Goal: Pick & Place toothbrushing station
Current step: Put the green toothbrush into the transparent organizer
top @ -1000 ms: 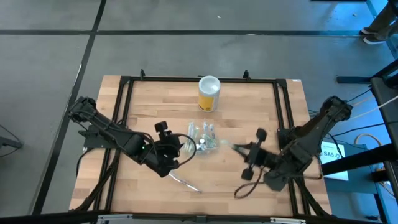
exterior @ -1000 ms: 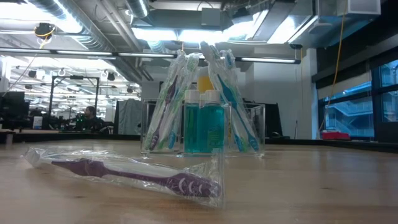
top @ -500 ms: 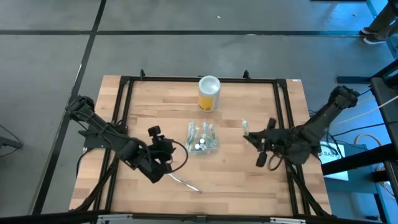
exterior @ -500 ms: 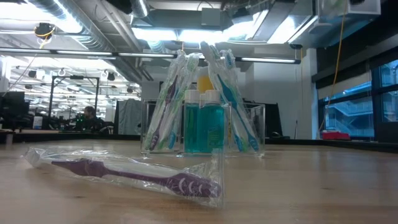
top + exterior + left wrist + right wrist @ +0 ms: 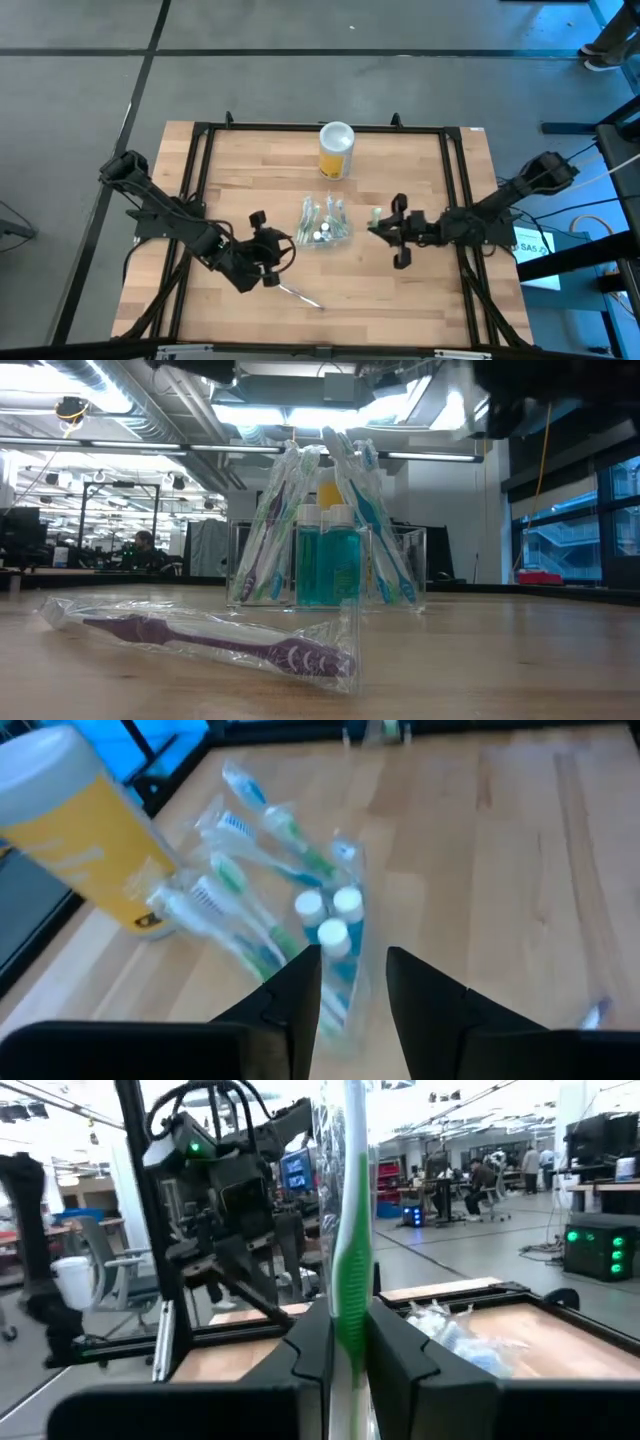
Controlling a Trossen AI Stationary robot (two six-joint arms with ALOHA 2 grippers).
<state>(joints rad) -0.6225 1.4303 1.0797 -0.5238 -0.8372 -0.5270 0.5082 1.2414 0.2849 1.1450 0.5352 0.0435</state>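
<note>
Wood table (image 5: 440, 300), right hand (image 5: 376, 228) level, pinching green toothbrush (image 5: 351, 1230)

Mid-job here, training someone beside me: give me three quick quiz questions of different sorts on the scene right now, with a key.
1. True or false: the right gripper is shut on a green wrapped toothbrush.
2. Which lies flat on the table? A) purple wrapped toothbrush B) yellow canister C) teal bottles
3. Fill in: the left gripper points at the clear ____ holding brushes.

Key: 1 true; 2 A; 3 container
</note>
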